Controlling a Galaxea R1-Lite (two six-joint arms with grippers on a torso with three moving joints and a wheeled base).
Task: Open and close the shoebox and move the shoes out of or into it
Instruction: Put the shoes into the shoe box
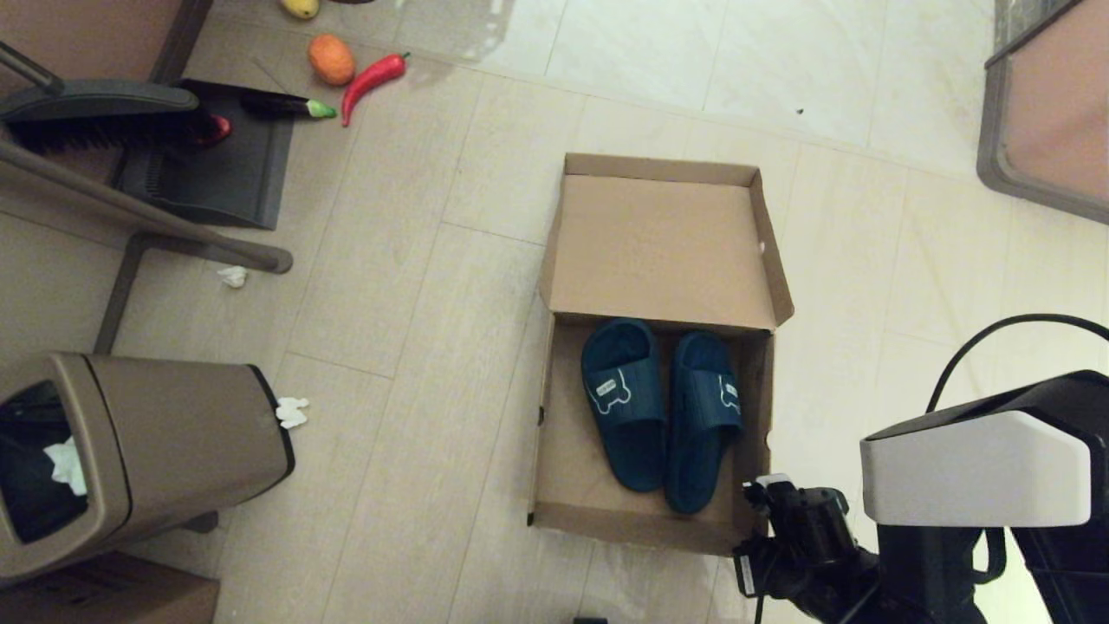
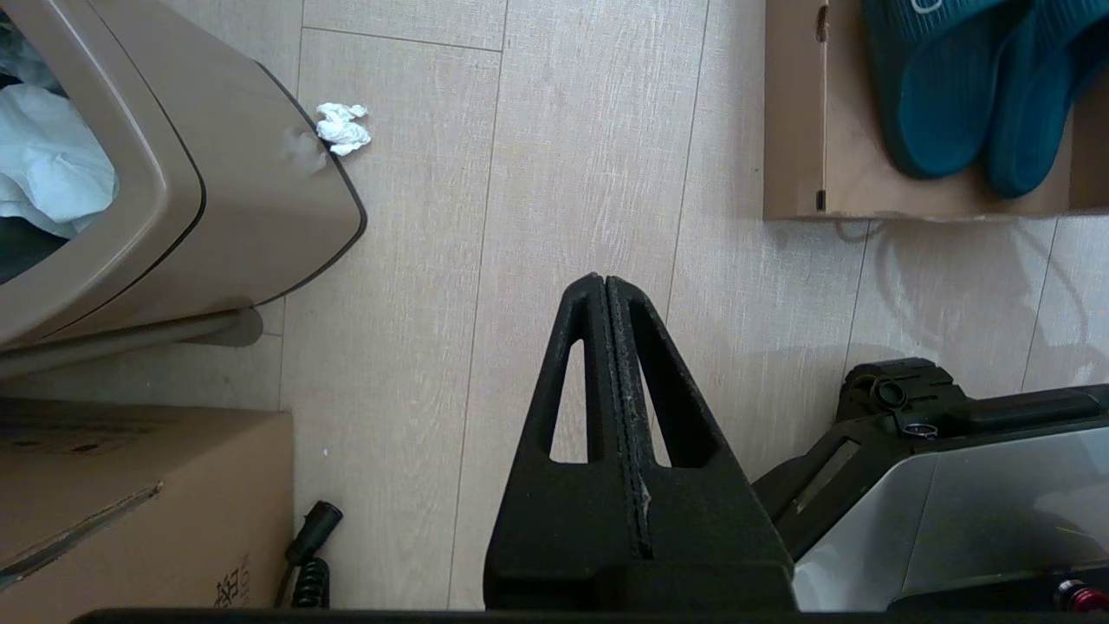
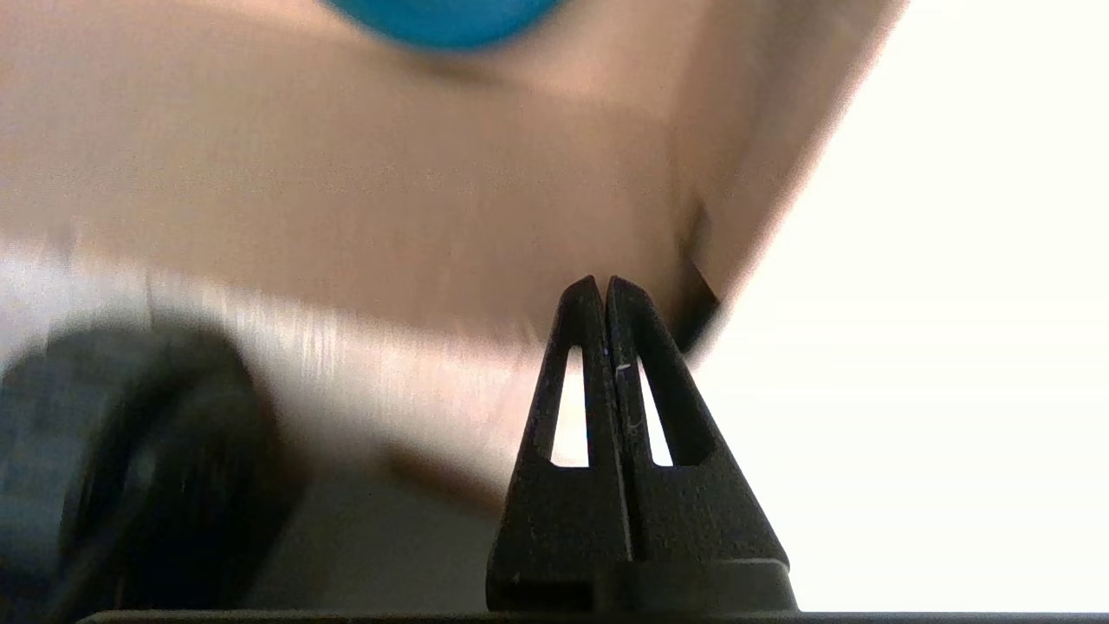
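Observation:
The brown cardboard shoebox [image 1: 567, 485] stands open on the floor, its hinged lid [image 1: 658, 251] tipped back at the far side. Inside, the two navy slippers [image 1: 624, 407] [image 1: 703, 425] lie side by side, white bear logos up. My right gripper [image 1: 762, 490] is shut and empty, just outside the box's near right corner; its wrist view shows the tips [image 3: 603, 282] low against the box's wall [image 3: 433, 199], with a slipper's end [image 3: 442, 17] beyond. My left gripper [image 2: 604, 279] is shut and empty over bare floor, left of the shoebox [image 2: 793, 130] and slippers [image 2: 944, 95].
A brown trash bin [image 1: 139, 451] stands upright at the left, with a cardboard carton [image 1: 104, 598] beside it. Paper wads [image 1: 292, 412] [image 1: 232, 276] lie on the floor. A dustpan [image 1: 217, 165], brush, chair legs and toy vegetables [image 1: 372, 78] are at the far left.

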